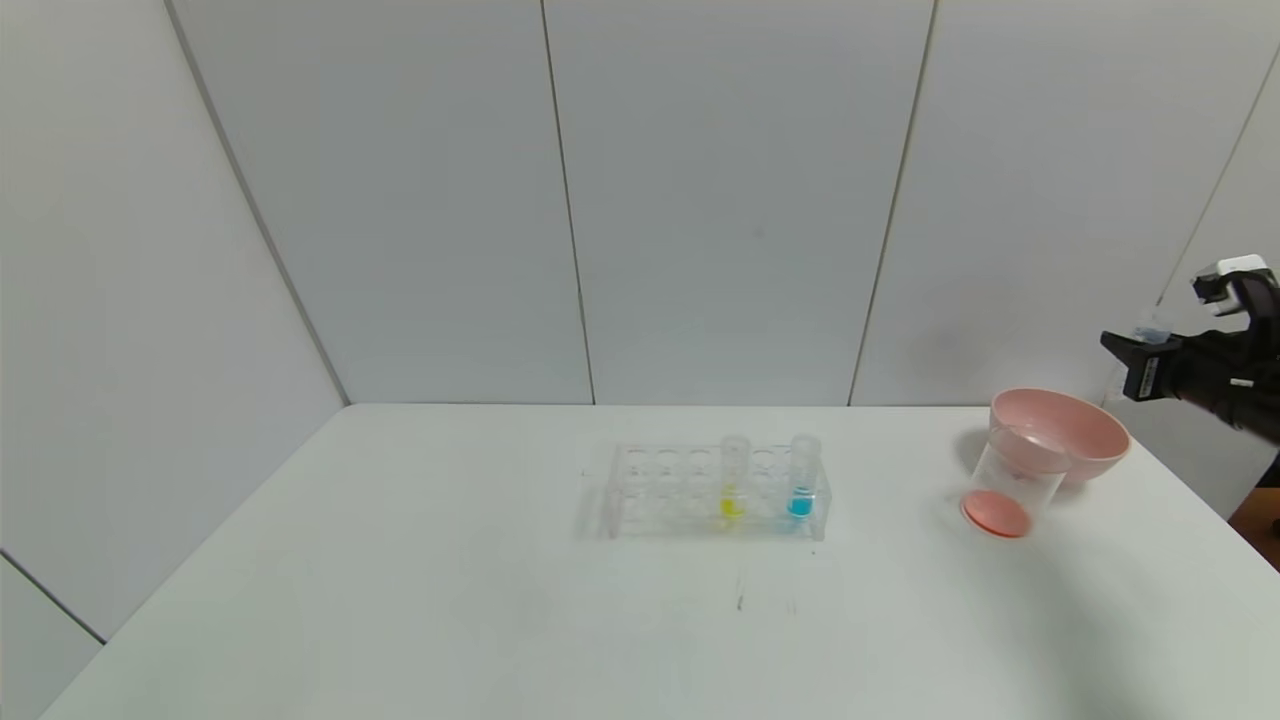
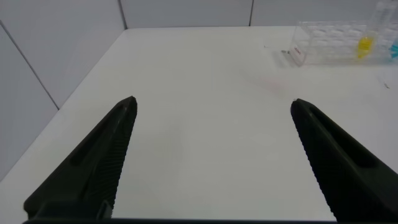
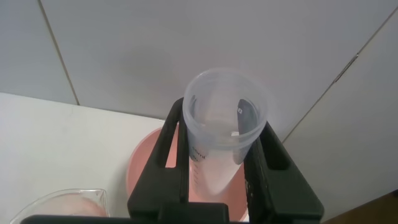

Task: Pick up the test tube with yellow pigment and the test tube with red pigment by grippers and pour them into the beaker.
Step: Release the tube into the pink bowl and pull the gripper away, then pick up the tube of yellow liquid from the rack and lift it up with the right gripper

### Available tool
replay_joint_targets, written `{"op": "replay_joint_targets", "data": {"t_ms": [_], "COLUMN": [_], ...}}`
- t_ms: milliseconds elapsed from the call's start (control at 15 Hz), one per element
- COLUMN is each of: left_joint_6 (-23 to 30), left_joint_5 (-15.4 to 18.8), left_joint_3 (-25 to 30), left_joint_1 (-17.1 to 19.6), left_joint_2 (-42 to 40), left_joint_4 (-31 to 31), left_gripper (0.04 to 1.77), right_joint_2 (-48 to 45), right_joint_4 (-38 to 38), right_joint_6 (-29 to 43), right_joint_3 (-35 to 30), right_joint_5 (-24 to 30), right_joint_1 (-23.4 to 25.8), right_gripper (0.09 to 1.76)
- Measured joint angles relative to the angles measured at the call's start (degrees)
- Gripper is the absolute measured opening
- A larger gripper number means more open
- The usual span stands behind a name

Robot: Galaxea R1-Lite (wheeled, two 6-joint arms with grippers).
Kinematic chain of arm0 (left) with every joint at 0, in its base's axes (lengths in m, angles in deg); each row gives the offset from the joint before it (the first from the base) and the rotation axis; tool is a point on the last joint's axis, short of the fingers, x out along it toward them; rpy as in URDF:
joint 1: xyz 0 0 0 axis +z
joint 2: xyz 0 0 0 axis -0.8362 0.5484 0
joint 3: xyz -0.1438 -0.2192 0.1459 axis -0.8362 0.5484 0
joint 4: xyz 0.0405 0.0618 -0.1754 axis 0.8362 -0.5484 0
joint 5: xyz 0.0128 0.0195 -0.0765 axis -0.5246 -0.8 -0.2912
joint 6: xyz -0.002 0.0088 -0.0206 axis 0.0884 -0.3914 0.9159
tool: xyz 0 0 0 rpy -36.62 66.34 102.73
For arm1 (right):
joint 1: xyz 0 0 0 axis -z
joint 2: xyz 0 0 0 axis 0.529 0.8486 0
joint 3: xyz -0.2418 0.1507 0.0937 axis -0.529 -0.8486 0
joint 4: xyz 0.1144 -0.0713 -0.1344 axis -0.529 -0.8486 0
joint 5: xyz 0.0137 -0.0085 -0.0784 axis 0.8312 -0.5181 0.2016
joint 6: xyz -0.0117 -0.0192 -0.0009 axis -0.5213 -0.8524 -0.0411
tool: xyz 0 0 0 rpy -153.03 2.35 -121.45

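Gripping clear tube (image 3: 225,127), right tool (image 3: 217,168), contents unclear

White table (image 1: 400,600) spreading wide below, smooth and matte. Pale grey panelled walls (image 1: 740,200) closing in behind, thin dark seams (image 1: 570,200) running upward. Soft, even light throughout.
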Motion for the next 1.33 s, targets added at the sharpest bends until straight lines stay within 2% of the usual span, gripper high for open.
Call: {"op": "replay_joint_targets", "data": {"t_ms": [200, 333, 467, 800, 933, 1133, 1333], "left_joint_6": [0.00, 0.00, 0.00, -0.02, 0.00, 0.00, 0.00], "left_joint_5": [0.00, 0.00, 0.00, 0.00, 0.00, 0.00, 0.00], "left_joint_3": [0.00, 0.00, 0.00, 0.00, 0.00, 0.00, 0.00], "left_joint_1": [0.00, 0.00, 0.00, 0.00, 0.00, 0.00, 0.00], "left_joint_2": [0.00, -0.02, 0.00, 0.00, 0.00, 0.00, 0.00], "left_joint_4": [0.00, 0.00, 0.00, 0.00, 0.00, -0.02, 0.00], "left_gripper": [1.76, 1.76, 1.76, 1.76, 1.76, 1.76, 1.76], "right_joint_2": [1.30, 1.77, 2.02, 1.18, -1.49, -9.12, -18.60], "right_joint_4": [0.45, 0.34, 0.34, -0.45, -3.63, -12.56, -17.43], "right_joint_6": [0.22, 0.15, 0.04, -0.46, 0.00, 1.27, 10.19], "right_joint_3": [-0.02, -0.57, -1.02, -1.27, -1.82, -4.18, -7.68], "right_joint_5": [0.00, 0.02, -0.02, 0.35, 0.41, 0.13, -0.20], "right_joint_1": [-0.44, -0.85, -1.08, -1.28, -1.80, -2.51, -5.39], "right_gripper": [0.58, 0.85, 1.04, 1.36, 1.44, 1.52, 1.58]}}
